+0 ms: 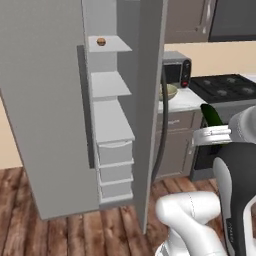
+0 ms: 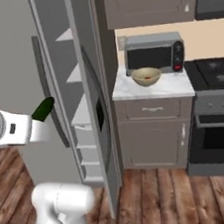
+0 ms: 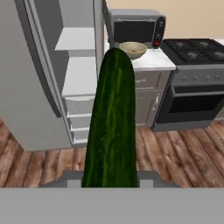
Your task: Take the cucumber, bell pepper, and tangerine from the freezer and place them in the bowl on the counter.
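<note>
My gripper (image 3: 110, 177) is shut on the dark green cucumber (image 3: 111, 118), which points away from the hand toward the counter. The cucumber (image 1: 212, 115) sticks up out of the white hand in front of the open freezer (image 1: 45, 100), and in the right base view the cucumber (image 2: 43, 109) hangs left of the freezer shelves. What looks like a small brown-tan burger (image 1: 101, 42) lies on the top freezer shelf. The pale yellow-olive bowl (image 2: 146, 76) stands on the marble counter (image 2: 131, 90) in front of the microwave. A small red thing in it looks like the bell pepper (image 2: 148, 79).
The open freezer door (image 2: 94, 86) stands edge-on between my hand and the counter. A grey microwave (image 2: 154, 53) sits behind the bowl, and a black stove (image 2: 214, 73) with its oven lies to the right. Brown wall cupboards hang above. The floor is wood planks.
</note>
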Available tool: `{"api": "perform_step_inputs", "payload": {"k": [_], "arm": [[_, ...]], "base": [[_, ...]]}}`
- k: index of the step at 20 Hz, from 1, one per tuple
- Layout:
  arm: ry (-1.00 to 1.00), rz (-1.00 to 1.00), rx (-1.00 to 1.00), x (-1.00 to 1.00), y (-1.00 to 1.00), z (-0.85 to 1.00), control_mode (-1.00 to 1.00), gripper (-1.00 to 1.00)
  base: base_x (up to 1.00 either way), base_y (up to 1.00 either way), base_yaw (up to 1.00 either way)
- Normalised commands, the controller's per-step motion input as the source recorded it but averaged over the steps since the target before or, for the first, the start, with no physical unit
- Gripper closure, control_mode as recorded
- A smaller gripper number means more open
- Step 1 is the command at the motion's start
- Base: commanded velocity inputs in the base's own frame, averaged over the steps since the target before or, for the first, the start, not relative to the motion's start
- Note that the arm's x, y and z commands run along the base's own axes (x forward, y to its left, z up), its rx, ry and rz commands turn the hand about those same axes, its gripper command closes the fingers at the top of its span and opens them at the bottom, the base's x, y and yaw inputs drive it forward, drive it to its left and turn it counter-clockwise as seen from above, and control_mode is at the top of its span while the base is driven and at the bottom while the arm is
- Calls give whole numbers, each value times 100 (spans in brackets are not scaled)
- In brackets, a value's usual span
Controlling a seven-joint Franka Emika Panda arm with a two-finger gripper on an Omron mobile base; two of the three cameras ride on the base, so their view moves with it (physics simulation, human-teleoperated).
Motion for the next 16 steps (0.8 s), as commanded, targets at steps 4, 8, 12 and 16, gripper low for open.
{"api": "perform_step_inputs", "payload": {"k": [4, 8, 12, 16], "arm": [[0, 0, 0, 0, 0, 0, 100, 100], [0, 0, 0, 0, 0, 0, 100, 100], [0, 0, 0, 0, 0, 0, 100, 100], [0, 0, 0, 0, 0, 0, 100, 100]], "base": [[0, -72, 0], [4, -64, 1], [21, -60, 4], [40, -54, 5]]}}
